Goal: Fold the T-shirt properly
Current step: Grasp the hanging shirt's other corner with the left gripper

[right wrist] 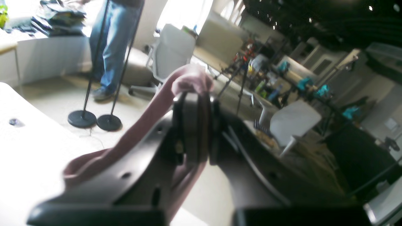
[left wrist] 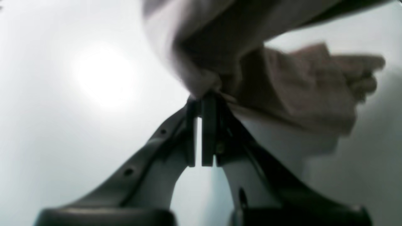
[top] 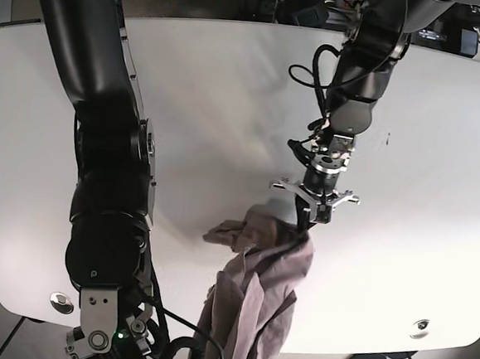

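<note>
Your left hand and right hand each clamped the shirt, which hung bunched above the surface. You were at the lift-and-spread step. Next, you likely needed to lay it flat.

Bare table all round (T-shirt bunched near front edge)

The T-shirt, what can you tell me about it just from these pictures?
The T-shirt is a dusty pink, soft-looking cloth, crumpled and not yet folded. In the base view it hangs in a bunched strip across the near part of the white table, with one wrinkled end spread out to the side. Both robot hands pinch it: the left hand grips its upper end, and the right hand is closed on another bunched edge, with the cloth draped over its tip.
</note>
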